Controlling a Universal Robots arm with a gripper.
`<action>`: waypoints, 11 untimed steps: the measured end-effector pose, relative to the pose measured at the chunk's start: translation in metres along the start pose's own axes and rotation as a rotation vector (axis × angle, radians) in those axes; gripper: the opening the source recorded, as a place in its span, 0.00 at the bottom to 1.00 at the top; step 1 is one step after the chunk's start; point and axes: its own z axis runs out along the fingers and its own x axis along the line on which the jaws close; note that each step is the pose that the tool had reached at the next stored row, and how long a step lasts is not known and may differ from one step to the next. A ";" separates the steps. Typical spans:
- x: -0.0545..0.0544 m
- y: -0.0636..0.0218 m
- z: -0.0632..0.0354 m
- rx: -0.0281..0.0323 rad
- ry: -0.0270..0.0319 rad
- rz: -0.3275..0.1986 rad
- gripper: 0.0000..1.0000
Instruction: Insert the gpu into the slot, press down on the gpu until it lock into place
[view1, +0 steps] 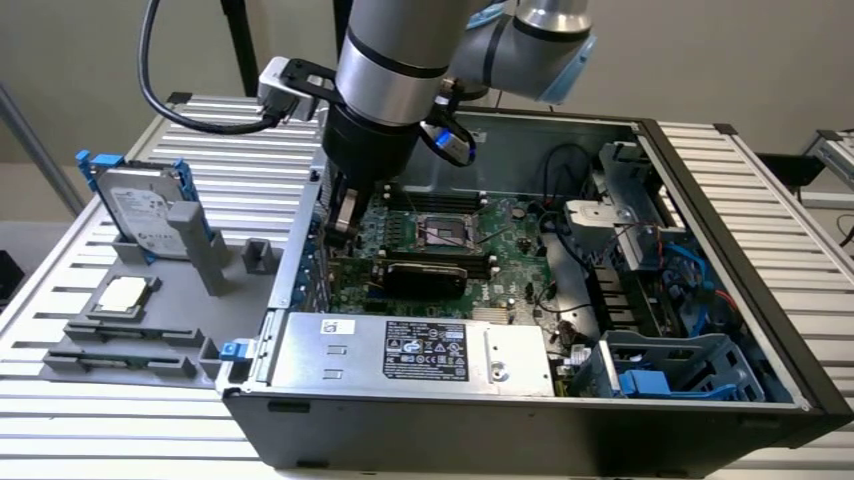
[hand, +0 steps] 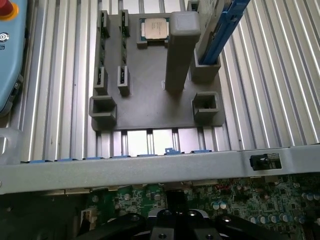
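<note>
The arm (view1: 400, 70) reaches down from the top centre of the exterior view into the open computer case (view1: 747, 330), its wrist low over the upper left part of the green motherboard (view1: 514, 235). The gripper (view1: 344, 215) sits just inside the case's left wall, above the board. In the wrist view its dark body fills the bottom centre (hand: 172, 222); the gripper is shut and holding nothing.

The gpu (view1: 420, 272) lies across the middle of the motherboard, a black card with its long side running left to right, just below the processor socket (view1: 447, 232) and just above the silver power supply (view1: 414, 350). It appears to stand in the slot already, though the slot itself is covered by the card and the seating cannot be confirmed. The gripper is near the card's upper left end but apart from it.

Outside the case, at the left of the exterior view, a grey fixture plate (view1: 174, 330) rests on the ribbed aluminium table (view1: 80, 420). It carries a hard drive (view1: 140, 210) standing in a blue bracket, a processor chip (view1: 123, 295) lying flat, and memory sticks (view1: 114, 345) at its lower edge. The wrist view sees the same plate (hand: 150, 105) beyond the case's wall (hand: 150, 165), with the chip (hand: 154, 27) at the top centre.
</note>
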 end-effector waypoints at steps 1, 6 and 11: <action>0.000 0.0000 -0.0001 0.0001 0.0000 0.000 0.11; -0.001 0.0003 -0.0006 -0.0002 -0.0001 0.000 0.11; -0.002 0.0005 -0.0005 -0.0016 0.0008 0.000 0.11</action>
